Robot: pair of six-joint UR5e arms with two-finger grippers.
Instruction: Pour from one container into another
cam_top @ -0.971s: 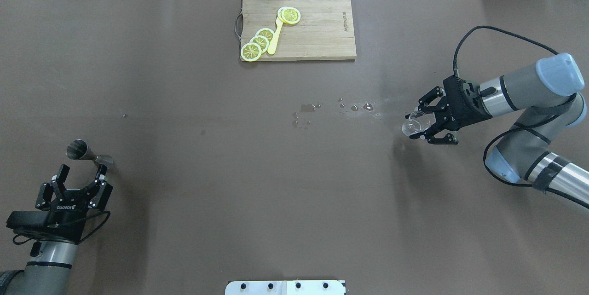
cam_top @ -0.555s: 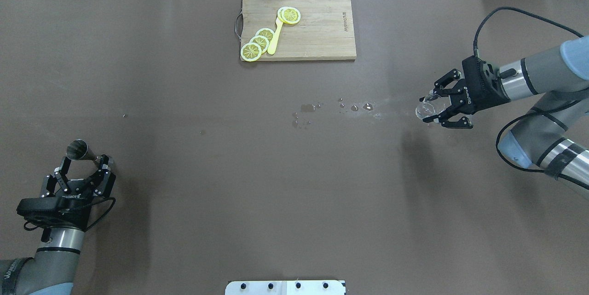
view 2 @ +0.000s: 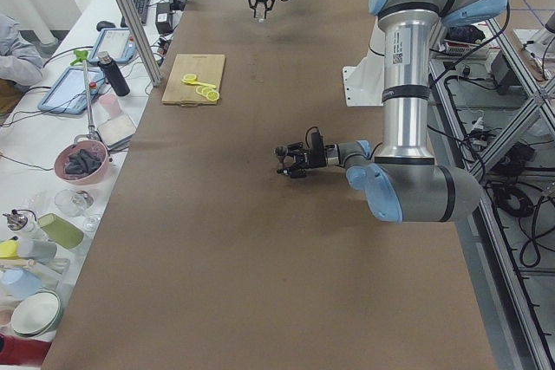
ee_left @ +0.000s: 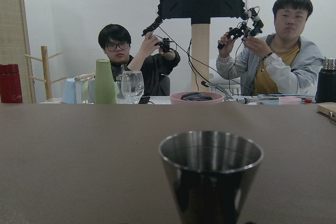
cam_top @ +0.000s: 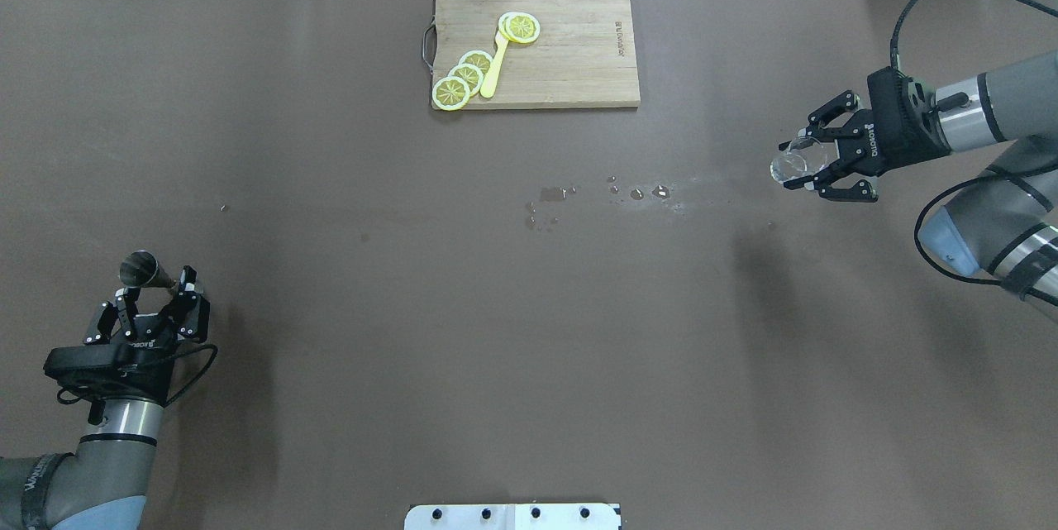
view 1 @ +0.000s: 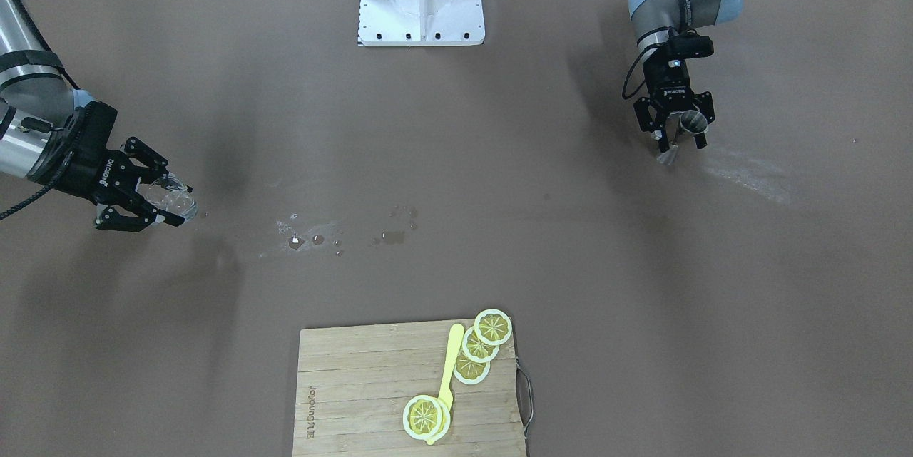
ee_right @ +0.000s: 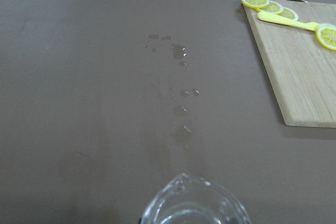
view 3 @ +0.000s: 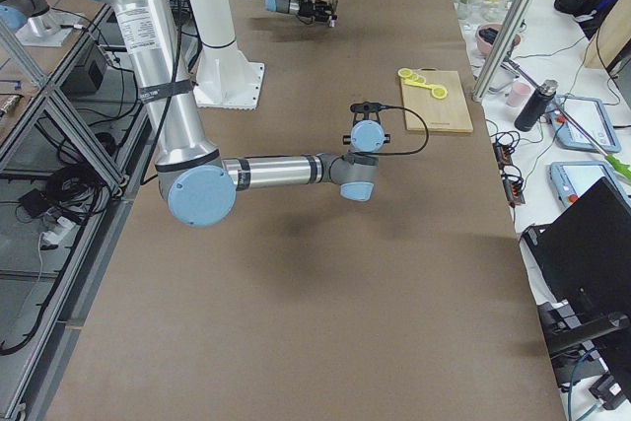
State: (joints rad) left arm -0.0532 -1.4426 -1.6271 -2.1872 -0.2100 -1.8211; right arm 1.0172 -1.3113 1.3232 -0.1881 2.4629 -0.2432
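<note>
The steel jigger point(cam_top: 138, 269) stands upright on the left of the table, about midway between front and back. My left gripper point(cam_top: 155, 284) is open, with one finger on each side of its waist. In the left wrist view the jigger's point(ee_left: 210, 177) upper cup fills the lower middle and no fingers show. From the front, the jigger point(view 1: 689, 120) stands between the same fingers point(view 1: 657, 130). At the far right, my right gripper point(cam_top: 806, 162) is shut on the clear glass beaker point(cam_top: 789, 166) and holds it above the table, tipped on its side. Only the beaker's rim point(ee_right: 194, 203) shows in the right wrist view.
A wooden cutting board point(cam_top: 570, 59) lies at the back centre with lemon slices point(cam_top: 463, 79) and a yellow knife point(cam_top: 494, 67). Water drops point(cam_top: 636, 193) are scattered mid-table. The robot's white base plate point(cam_top: 512, 516) sits at the near edge. Operators sit beyond the far edge.
My right gripper has carried the beaker to the right and farther back. My left gripper has moved forward, so its open fingers now stand on both sides of the jigger.
</note>
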